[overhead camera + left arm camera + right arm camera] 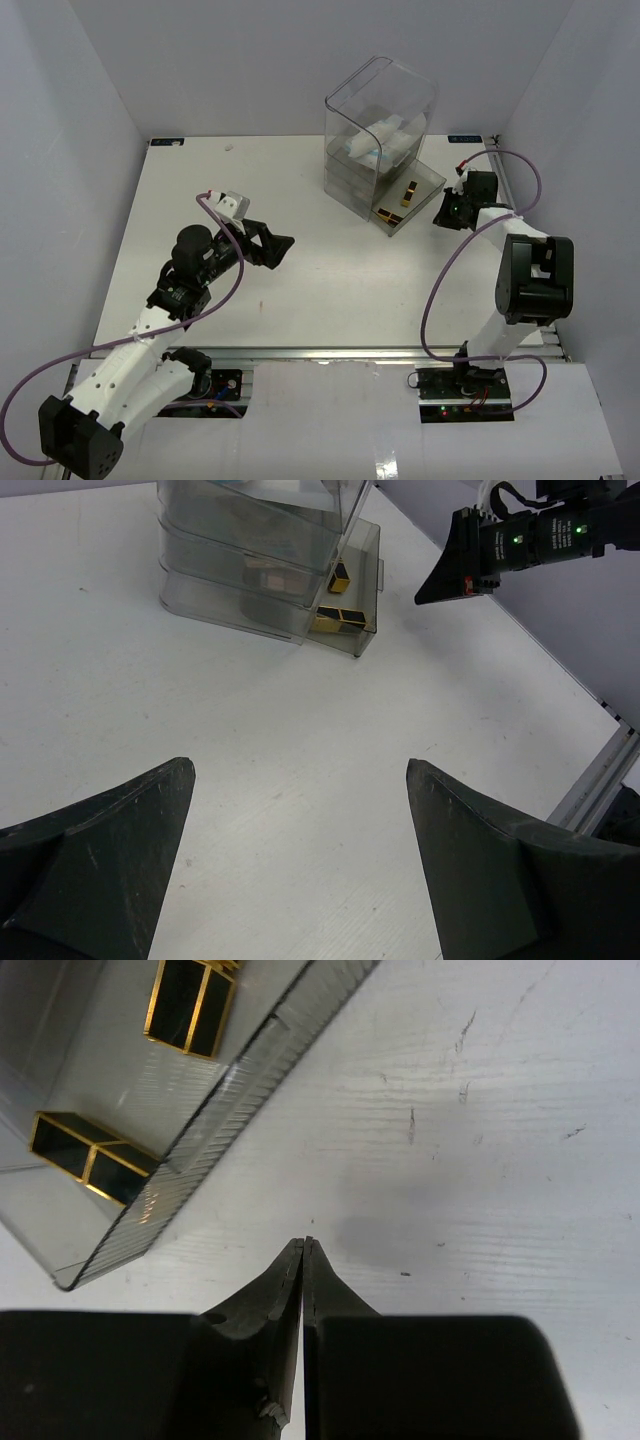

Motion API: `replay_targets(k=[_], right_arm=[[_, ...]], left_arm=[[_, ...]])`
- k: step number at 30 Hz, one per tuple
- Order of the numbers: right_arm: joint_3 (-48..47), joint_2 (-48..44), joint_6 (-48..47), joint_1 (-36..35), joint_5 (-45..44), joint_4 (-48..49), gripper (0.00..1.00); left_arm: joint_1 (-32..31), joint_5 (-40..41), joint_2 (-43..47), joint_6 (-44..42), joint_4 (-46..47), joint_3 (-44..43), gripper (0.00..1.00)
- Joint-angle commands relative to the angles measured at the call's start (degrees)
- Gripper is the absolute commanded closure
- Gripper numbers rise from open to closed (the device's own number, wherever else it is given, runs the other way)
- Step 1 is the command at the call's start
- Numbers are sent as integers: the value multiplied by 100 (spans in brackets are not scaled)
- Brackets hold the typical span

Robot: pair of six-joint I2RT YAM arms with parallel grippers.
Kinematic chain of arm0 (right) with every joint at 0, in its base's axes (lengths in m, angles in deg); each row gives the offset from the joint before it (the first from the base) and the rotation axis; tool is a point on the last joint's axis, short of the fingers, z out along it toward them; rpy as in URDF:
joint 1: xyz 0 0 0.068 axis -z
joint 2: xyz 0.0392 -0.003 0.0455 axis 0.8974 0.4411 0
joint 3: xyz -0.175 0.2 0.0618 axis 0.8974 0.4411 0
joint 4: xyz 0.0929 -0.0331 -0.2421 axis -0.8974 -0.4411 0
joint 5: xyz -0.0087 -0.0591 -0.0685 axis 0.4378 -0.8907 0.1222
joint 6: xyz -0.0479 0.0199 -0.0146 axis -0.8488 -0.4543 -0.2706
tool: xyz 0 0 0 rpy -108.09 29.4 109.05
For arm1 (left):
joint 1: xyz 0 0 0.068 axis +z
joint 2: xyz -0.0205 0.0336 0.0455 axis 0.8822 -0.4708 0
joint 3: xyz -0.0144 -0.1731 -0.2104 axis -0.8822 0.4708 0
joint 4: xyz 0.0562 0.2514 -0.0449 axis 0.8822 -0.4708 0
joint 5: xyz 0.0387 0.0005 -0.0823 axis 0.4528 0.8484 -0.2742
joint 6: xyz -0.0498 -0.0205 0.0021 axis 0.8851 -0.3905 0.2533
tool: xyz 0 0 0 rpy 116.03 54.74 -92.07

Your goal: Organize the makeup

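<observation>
Two black-gold tubes (190,1005) lie in the clear drawer box's (380,100) pulled-out bottom drawer (215,1110), at one o'clock on the tabletop (300,300). At its three o'clock we see the right pincer (303,1248) closed tight on nothing; the left pincer (282,250) is spread wide, empty.

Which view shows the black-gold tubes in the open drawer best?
Right wrist: two black-gold tubes lie close and sharp inside the open drawer, gold edges clear. Left wrist shows them small and distant; top external, only tiny dark specks.

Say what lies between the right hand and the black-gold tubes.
Right wrist view: bare table, then the drawer's clear front wall, separates the right hand from the black-gold tubes.
</observation>
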Motion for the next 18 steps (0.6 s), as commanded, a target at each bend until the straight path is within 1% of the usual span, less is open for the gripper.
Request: replay_targets(k=[1, 7, 9, 14, 18], right_arm=[[-421, 504, 717, 24, 195, 477, 92], [-998, 1429, 1165, 22, 928, 742, 92], [-1299, 1708, 1244, 24, 1110, 876, 90], [-1728, 2004, 1489, 18, 1290, 1516, 85], [-2166, 2295, 1610, -14, 1470, 1548, 82]], left_arm=[[20, 71, 45, -76, 3, 10, 2], [20, 138, -41, -100, 3, 10, 2], [20, 175, -75, -113, -156, 3, 2], [20, 280, -134, -144, -197, 4, 2], [20, 317, -209, -155, -208, -2, 2]])
